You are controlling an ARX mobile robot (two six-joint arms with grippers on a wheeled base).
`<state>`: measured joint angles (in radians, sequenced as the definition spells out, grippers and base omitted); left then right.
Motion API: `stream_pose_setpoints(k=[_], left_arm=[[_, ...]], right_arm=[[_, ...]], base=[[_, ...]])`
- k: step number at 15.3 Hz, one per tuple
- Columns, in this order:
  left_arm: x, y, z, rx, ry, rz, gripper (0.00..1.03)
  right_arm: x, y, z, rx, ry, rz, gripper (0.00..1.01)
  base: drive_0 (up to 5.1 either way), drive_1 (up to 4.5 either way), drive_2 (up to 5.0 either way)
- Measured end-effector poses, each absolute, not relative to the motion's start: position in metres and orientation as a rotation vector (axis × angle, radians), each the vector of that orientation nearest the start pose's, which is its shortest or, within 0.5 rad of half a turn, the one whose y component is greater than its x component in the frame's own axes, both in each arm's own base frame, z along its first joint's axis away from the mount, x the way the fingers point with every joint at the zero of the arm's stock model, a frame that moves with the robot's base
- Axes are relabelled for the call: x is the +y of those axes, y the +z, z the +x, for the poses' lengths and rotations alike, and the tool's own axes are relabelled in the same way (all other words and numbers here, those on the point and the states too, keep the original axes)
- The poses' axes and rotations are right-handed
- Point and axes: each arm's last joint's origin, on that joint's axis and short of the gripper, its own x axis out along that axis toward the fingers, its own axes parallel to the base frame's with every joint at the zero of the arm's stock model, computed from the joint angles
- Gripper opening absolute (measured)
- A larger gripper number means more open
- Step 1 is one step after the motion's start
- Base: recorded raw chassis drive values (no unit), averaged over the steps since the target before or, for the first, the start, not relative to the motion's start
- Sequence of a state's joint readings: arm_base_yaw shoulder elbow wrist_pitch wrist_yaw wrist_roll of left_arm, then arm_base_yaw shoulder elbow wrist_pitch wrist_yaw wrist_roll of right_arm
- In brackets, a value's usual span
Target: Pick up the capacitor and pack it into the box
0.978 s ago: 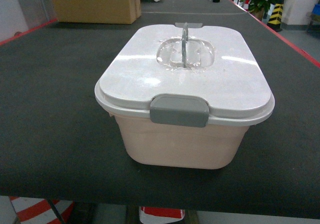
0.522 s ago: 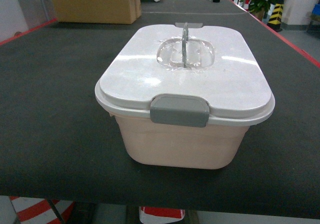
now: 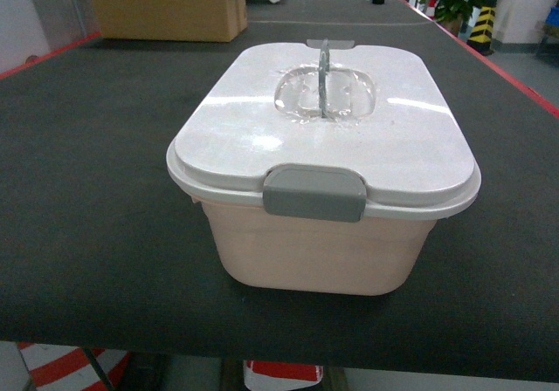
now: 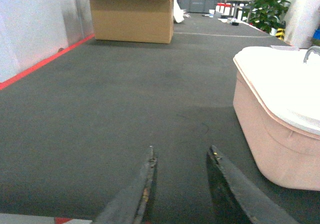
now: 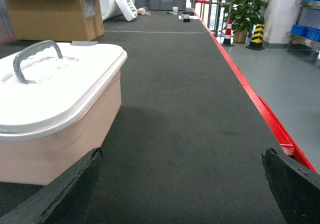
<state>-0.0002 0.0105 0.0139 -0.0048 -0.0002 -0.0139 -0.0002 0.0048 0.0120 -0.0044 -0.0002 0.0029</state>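
Observation:
The box (image 3: 314,251), a pale pink tub, stands on the dark table with its white lid (image 3: 332,133) on, the grey handle (image 3: 324,77) upright and the grey latch (image 3: 314,192) facing me. No capacitor is in view. In the left wrist view, my left gripper (image 4: 182,156) hovers low over the mat left of the box (image 4: 272,134), fingers apart with nothing between them. In the right wrist view, my right gripper (image 5: 182,156) is spread wide and empty, to the right of the box (image 5: 55,134). Neither gripper shows in the head view.
A brown cardboard carton (image 3: 166,7) stands at the table's far left. A red strip (image 5: 255,99) marks the table's right edge, with floor beyond it. A potted plant (image 5: 245,9) and a striped cone (image 5: 257,34) stand off the far right. Small items (image 5: 186,18) lie far down the table.

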Motion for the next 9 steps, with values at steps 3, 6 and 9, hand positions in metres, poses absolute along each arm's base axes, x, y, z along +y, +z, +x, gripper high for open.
stream_pose_setpoints(k=[3, 6, 9], left_arm=[[0.0, 0.167, 0.0975, 0.001, 0.0, -0.014, 0.67], [0.0, 0.167, 0.0975, 0.001, 0.0, -0.011, 1.0], [0.0, 0.167, 0.0975, 0.001, 0.0, -0.011, 0.98]], right_arm=[[0.0, 0.1667, 0.0973, -0.002, 0.0, 0.002, 0.98], [0.0, 0.1667, 0.0973, -0.002, 0.0, 0.003, 0.98], [0.0, 0.1667, 0.0973, -0.002, 0.0, 0.002, 0.98]], base=[[0.0, 0.0, 0.0], [0.0, 0.0, 0.0], [0.0, 0.0, 0.0]])
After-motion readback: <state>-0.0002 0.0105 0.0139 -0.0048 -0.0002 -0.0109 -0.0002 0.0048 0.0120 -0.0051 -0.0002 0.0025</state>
